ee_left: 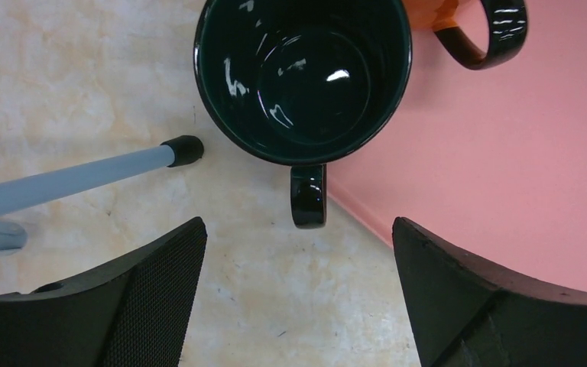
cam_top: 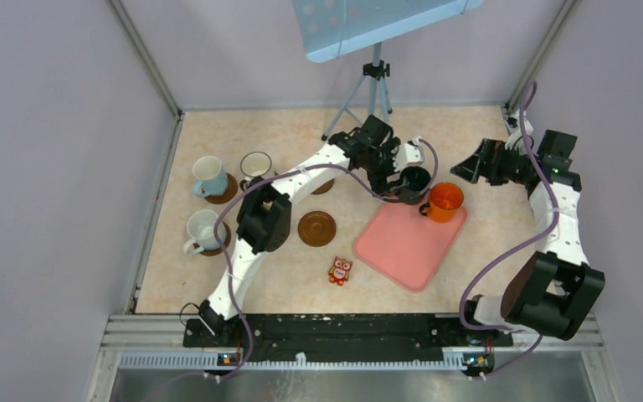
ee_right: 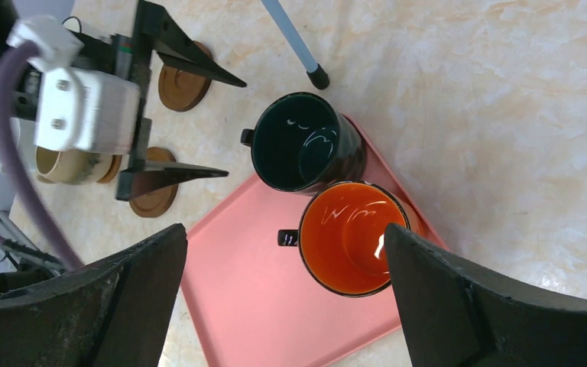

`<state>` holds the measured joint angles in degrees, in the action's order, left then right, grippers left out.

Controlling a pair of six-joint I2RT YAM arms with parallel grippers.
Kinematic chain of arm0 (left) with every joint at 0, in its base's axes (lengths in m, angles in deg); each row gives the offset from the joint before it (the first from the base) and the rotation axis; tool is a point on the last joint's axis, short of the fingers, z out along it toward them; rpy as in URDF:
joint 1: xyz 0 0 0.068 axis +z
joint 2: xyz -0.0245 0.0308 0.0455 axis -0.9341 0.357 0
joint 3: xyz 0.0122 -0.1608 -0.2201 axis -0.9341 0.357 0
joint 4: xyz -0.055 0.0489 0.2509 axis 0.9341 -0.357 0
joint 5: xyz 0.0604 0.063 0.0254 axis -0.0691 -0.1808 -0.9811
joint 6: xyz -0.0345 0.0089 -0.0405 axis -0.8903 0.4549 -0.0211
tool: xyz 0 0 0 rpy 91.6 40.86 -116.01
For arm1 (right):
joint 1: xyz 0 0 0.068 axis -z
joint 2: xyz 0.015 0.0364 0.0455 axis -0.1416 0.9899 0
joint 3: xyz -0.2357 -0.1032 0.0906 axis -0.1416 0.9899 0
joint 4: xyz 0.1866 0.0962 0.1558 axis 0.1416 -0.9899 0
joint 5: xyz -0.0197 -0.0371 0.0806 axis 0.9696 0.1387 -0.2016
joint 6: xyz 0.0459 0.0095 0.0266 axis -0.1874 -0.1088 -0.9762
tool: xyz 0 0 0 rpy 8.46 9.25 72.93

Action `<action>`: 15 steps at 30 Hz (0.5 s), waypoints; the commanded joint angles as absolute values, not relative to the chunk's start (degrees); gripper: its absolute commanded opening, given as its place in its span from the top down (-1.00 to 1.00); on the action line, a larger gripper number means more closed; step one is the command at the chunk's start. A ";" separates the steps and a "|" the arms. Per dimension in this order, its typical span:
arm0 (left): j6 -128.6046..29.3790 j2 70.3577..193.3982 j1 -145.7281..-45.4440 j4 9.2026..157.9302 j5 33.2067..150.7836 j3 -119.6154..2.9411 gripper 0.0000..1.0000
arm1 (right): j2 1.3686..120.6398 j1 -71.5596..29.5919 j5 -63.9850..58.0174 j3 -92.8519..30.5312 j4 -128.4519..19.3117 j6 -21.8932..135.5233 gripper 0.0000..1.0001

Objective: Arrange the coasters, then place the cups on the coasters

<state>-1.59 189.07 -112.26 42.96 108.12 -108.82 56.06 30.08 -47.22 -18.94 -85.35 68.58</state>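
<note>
Top external view: two arms are being shown over a marbled table (cam_top: 486, 243), the left one being stretched towards the far corner of a pink tray (cam_top: 408, 243).
Left gripper (cam_top: 402, 180): its jaws are being held wide apart with nothing between them. In the left wrist view the dark green mug (ee_left: 303, 76) is being shown just beyond the fingertips, its handle being pointed back at the gap.
Green mug's place: it is being seen upright at the tray's far corner, but whether its whole base is on the tray cannot be told.
Orange mug (cam_top: 445, 201): it is being carried upright on the tray, just beside the green one; contact cannot be told.
Right gripper (cam_top: 477, 167): its jaws are being held wide and empty, above the table to the right of both mugs.
Bare coasters: one dark coaster (cam_top: 316, 228) is lying uncovered between the left arm and the tray, and a second coaster (cam_top: 325, 186) is being half hidden by that arm.
Served mugs: a light blue mug (cam_top: 209, 176), a white mug (cam_top: 255, 165) and a cream mug (cam_top: 203, 230) are being seen at the table's left, a brown disc showing under each.
Beige mug (ee_right: 65, 164): it is being partly hidden behind the left wrist housing in the right wrist view, on a brown disc.
Owl figure (cam_top: 340, 270): it is lying near the tray's near edge.
Tripod (cam_top: 372, 92): it is standing at the far side, one foot near the green mug.
</note>
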 commanded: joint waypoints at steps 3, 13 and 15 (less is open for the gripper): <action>-1.53 192.27 -113.16 44.55 106.07 -113.65 -0.82 | 54.45 30.62 -47.87 -19.48 -84.47 69.87 -0.97; -0.28 195.04 -115.17 44.12 106.98 -114.09 -0.41 | 54.54 30.64 -48.03 -19.30 -84.31 69.69 -0.97; -0.02 195.60 -115.50 43.66 106.66 -114.42 -0.37 | 54.45 30.58 -47.99 -19.33 -84.34 69.78 -0.97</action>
<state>-1.04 193.88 -114.39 42.98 106.56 -111.97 56.06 30.08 -47.24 -18.92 -85.35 68.58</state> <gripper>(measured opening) 0.699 0.985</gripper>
